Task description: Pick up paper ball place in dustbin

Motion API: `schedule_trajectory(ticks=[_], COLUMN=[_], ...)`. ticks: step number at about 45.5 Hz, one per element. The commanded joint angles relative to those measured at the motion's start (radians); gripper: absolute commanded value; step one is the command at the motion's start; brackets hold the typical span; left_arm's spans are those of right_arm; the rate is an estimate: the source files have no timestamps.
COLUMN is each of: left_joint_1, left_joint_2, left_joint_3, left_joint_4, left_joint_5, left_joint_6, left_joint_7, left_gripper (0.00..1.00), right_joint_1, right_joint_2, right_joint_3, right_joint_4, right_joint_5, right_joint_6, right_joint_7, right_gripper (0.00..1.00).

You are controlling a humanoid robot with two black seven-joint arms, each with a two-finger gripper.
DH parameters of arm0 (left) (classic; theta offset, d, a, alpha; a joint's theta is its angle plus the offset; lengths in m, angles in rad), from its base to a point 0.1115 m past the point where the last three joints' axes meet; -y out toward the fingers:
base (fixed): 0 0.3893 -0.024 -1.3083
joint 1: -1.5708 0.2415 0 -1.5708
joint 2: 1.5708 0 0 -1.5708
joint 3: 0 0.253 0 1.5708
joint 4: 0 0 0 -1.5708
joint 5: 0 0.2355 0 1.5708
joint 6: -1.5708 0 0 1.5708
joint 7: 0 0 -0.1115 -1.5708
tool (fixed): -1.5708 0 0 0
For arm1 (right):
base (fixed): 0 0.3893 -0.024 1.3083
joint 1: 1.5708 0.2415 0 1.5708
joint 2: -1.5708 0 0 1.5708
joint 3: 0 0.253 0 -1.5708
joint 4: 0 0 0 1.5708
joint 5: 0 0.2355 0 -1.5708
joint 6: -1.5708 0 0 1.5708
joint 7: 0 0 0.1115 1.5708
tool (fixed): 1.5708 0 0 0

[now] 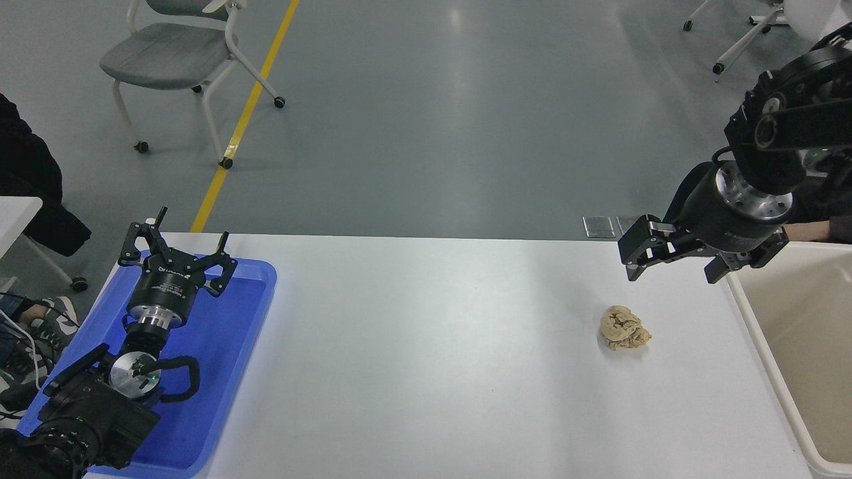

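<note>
The tan crumpled paper ball (624, 328) lies on the white table (426, 359), right of the middle. The cream-white dustbin (765, 346) stands at the table's right edge, its deep beige inside partly cut off by the picture. My right gripper (671, 267) is open and empty, held above the table behind the ball and a little to its right, beside the bin's far left corner. My left gripper (174, 247) is open and parked over the blue tray at the lower left.
A shallow blue tray (233, 346) lies at the table's left end under the left arm. A grey wheeled chair (180, 53) stands on the floor beyond the table. A dark-clothed person sits at the far left edge (26, 179).
</note>
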Motion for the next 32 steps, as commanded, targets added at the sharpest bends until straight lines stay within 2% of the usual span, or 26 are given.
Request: schedule_trajectory(ticks=[1, 13, 32], left_joint_1=[0.000, 0.000, 0.000], left_joint_2=[0.000, 0.000, 0.000], left_joint_3=[0.000, 0.000, 0.000], left_joint_4=[0.000, 0.000, 0.000], left_joint_5=[0.000, 0.000, 0.000], left_joint_6=[0.000, 0.000, 0.000], left_joint_7=[0.000, 0.000, 0.000], left_gripper=[1.00, 1.00, 1.00], right_joint_1=[-0.125, -0.361, -0.772], right_joint_2=[0.001, -0.003, 0.006], right_joint_3=[0.042, 0.123, 0.304], right_joint_4=[-0.113, -0.294, -0.604], right_joint_5=[-0.014, -0.172, -0.218], right_joint_6=[-0.052, -0.155, -0.275], right_joint_7=[0.000, -0.001, 0.000], right_gripper=[1.00, 1.00, 1.00])
